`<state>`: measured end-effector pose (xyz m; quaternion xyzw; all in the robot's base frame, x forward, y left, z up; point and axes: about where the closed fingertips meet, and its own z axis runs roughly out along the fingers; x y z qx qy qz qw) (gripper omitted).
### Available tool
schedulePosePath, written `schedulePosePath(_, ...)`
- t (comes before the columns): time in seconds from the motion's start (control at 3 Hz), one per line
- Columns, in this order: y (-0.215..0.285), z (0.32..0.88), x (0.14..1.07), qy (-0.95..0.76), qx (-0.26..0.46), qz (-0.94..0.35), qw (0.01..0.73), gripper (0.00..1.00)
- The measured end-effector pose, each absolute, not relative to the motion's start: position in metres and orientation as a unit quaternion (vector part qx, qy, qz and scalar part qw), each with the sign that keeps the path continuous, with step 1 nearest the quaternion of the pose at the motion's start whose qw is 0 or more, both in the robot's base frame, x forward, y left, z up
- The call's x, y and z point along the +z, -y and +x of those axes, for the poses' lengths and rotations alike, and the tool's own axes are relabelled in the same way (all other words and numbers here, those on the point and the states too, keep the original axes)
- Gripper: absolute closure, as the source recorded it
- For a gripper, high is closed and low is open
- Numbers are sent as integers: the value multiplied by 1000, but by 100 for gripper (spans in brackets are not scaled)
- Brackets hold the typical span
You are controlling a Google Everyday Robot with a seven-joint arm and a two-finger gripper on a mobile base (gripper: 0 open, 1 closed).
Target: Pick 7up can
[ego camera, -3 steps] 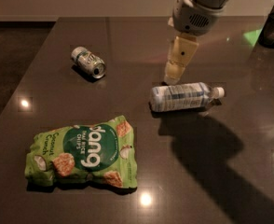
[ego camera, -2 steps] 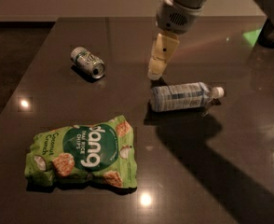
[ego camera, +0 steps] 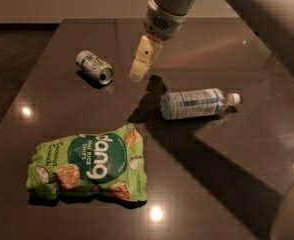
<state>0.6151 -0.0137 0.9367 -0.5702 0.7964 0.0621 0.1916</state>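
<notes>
Silvery 7up can [ego camera: 94, 67] lies on its side, far-left on the dark desk [ego camera: 52, 104]. End effector [ego camera: 138, 70] hangs near its right, off the surface; open or closed, cannot tell. Bring it left, straddle the can's barrel squarely, or you'll roll it.

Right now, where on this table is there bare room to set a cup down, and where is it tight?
Bare table lies right of the chip bag, on the near side of the bottle, and along the left edge between the 7up can and the bag. Crowded: the middle, where the gripper hangs between the can and the bottle.
</notes>
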Motion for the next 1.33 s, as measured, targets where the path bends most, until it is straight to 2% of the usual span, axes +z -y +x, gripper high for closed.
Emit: schedulePosePath(1.33,-68,659,896,-848,48,-485,207,0)
